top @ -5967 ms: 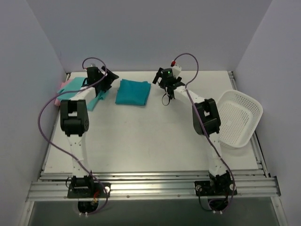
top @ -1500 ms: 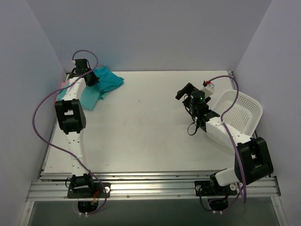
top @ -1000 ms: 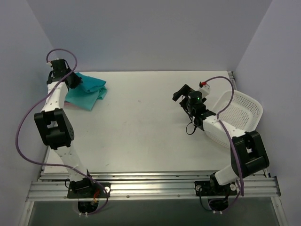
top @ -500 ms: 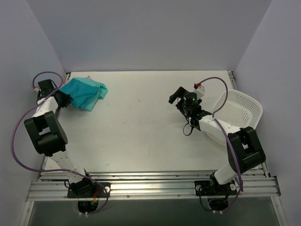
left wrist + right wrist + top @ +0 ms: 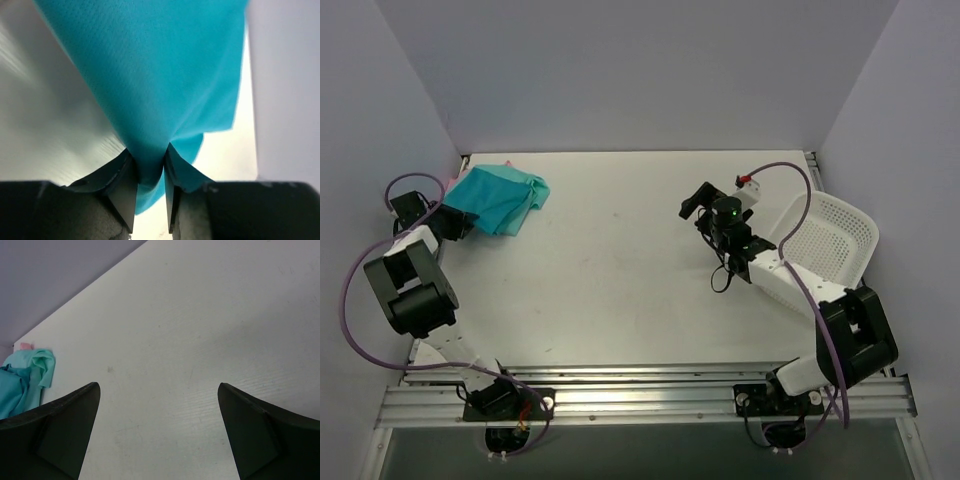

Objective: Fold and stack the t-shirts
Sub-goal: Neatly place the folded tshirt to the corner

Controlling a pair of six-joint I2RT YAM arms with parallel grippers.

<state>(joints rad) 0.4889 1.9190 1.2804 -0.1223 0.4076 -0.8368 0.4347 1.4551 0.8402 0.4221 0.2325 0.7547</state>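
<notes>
**Teal cloth pinched in left gripper, right gripper empty**

Teal t-shirt (image 5: 150, 75): a fold of it is caught between the left gripper (image 5: 150, 160) fingers. In the left wrist view the cloth narrows into the gap and touches both inner faces, so it reads as clamped on the shirt. The rest of the shirt fans out ahead of and above the fingertips and fills most of that view.

Top view: left gripper (image 5: 456, 222) is low at the near-left edge of the shirt pile. Teal t-shirt (image 5: 492, 197) lies just ahead of it on the table (image 5: 620, 290), rumpled rather than flat.

Mint t-shirt (image 5: 41, 367) is in the same pile. Its edge shows along the side of the teal one furthest from the left gripper. A small corner of the pink t-shirt (image 5: 23, 346) sticks out behind them; the rest is hidden.

Right gripper (image 5: 155, 440): jaws spread wide, nothing between them, mostly bare table ahead. In the top view the right gripper (image 5: 692, 203) is well apart from the pile, which sits far ahead and to the left of its fingertips.

White basket (image 5: 830, 240) is behind the right gripper, beside that arm's forearm
</notes>
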